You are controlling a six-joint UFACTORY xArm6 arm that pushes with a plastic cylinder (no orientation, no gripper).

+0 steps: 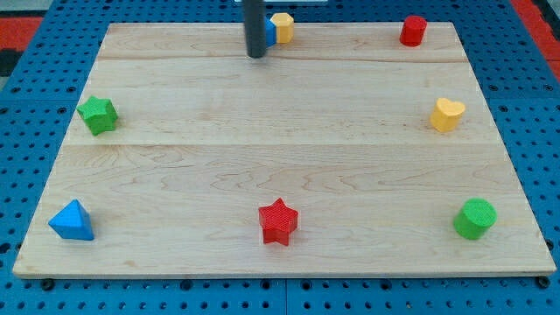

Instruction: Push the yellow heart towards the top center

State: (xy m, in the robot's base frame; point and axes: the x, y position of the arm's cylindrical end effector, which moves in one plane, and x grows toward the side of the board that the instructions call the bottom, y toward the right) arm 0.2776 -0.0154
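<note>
The yellow heart (447,114) lies near the right edge of the wooden board (280,166), about a third of the way down. My tip (255,55) rests on the board near the top centre, far to the left of the heart. Right behind the rod a blue block (270,31) is mostly hidden, and a yellow block (283,26) sits beside it on its right.
A red cylinder (413,30) stands at the top right. A green star (98,115) is at the left edge. A blue triangular block (72,220) is at the bottom left, a red star (278,221) at the bottom centre, a green cylinder (474,218) at the bottom right.
</note>
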